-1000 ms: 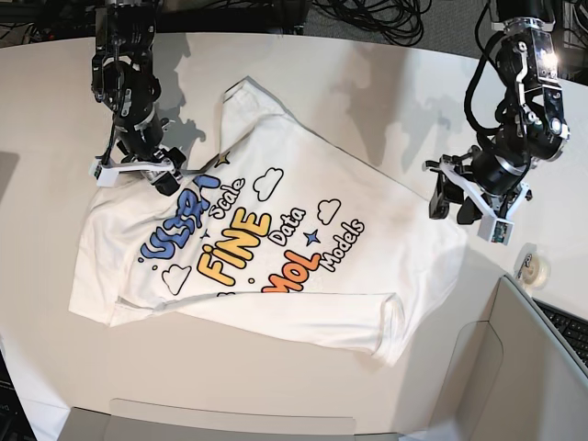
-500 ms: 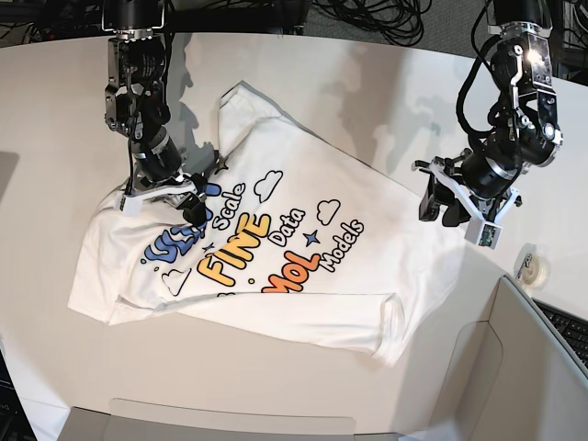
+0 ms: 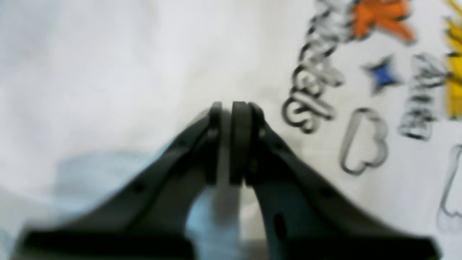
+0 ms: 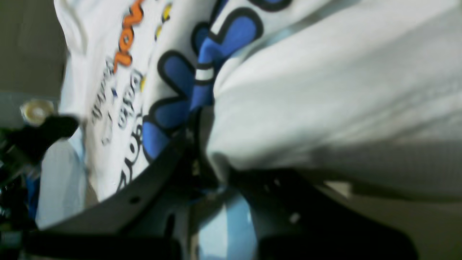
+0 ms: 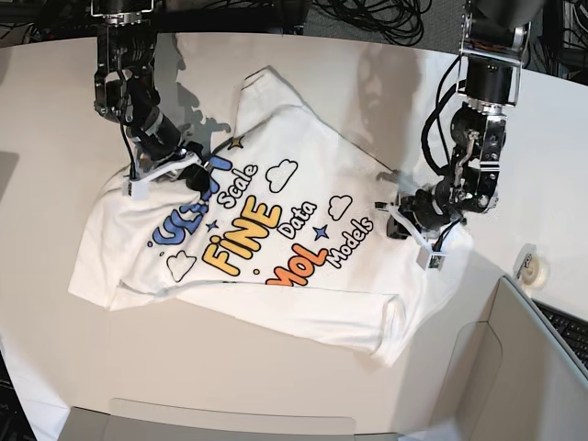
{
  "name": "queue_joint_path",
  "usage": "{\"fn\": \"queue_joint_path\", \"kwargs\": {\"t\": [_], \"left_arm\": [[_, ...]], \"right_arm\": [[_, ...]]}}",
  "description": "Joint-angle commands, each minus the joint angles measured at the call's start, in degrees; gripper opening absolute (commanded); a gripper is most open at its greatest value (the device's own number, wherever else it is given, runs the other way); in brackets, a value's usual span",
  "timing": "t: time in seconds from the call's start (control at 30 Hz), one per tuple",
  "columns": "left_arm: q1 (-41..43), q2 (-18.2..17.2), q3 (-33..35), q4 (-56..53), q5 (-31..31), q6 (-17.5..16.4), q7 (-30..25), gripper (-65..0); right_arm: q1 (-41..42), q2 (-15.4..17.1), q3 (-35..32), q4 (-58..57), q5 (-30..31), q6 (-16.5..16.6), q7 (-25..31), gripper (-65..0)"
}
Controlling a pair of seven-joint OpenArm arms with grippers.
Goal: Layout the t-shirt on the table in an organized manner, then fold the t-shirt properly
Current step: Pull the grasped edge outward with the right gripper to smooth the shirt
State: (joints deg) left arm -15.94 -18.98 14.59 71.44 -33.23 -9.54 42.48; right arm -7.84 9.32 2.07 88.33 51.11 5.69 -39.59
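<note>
Base view shows the t-shirt [image 5: 276,248] lying print-side up on the table [image 5: 367,83], skewed rather than square. Its long axis runs diagonally from the upper left of the view toward the lower right, and the lines of lettering climb from lower left to upper right. The bottom edge is folded over on itself, and the cloth is rumpled near both grippers.

The right gripper [image 5: 188,175] sits on the shirt's upper left, by the blue lettering. In the right wrist view its jaws are pressed together on a raised fold of white fabric [image 4: 288,108].

The left gripper [image 5: 418,241] is at the shirt's right edge. In the left wrist view its fingers [image 3: 240,137] are nearly closed with no cloth between them.

A roll of tape [image 5: 535,267] lies well apart, near the table's right edge.
</note>
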Motion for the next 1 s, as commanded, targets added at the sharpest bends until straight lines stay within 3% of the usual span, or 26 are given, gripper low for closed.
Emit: {"fn": "queue_joint_path", "kwargs": {"t": [0.0, 0.1, 0.27, 0.43, 0.53, 0.8, 0.97], "left_arm": [[-1.8, -0.4, 1.3, -2.6, 2.9, 0.7, 1.2, -59.7], [-1.7, -0.3, 4.6, -8.2, 9.6, 0.7, -2.2, -59.9], [1.3, -0.7, 4.9, -7.7, 15.7, 0.7, -3.1, -59.9], [3.0, -0.8, 4.9, -6.1, 17.8, 0.8, -2.9, -59.8], [3.2, -0.8, 4.9, -6.3, 17.8, 0.8, -2.9, -59.8], [3.3, -0.8, 5.1, -6.4, 17.8, 0.8, -2.7, -59.7], [3.3, -0.7, 5.2, -6.4, 17.8, 0.8, -2.7, -59.7]], "right_arm": [[-0.6, 1.6, 0.3, 2.2, 0.4, -1.1, -2.0, -64.2], [-1.4, 7.1, 0.4, 7.9, 0.7, -1.3, -6.3, -64.3], [-1.4, 16.0, 1.3, 15.2, 2.7, -0.9, -15.0, -64.2], [-1.2, 20.4, 11.2, 16.4, 15.5, -0.9, -24.1, -64.1], [-2.1, 24.5, 15.2, 16.3, 20.5, -0.9, -25.5, -64.1], [-9.6, 30.1, 26.7, 16.4, 20.9, -0.9, -25.7, -63.0], [-14.7, 32.3, 29.9, 16.4, 20.8, -1.0, -25.7, -48.6]]}}
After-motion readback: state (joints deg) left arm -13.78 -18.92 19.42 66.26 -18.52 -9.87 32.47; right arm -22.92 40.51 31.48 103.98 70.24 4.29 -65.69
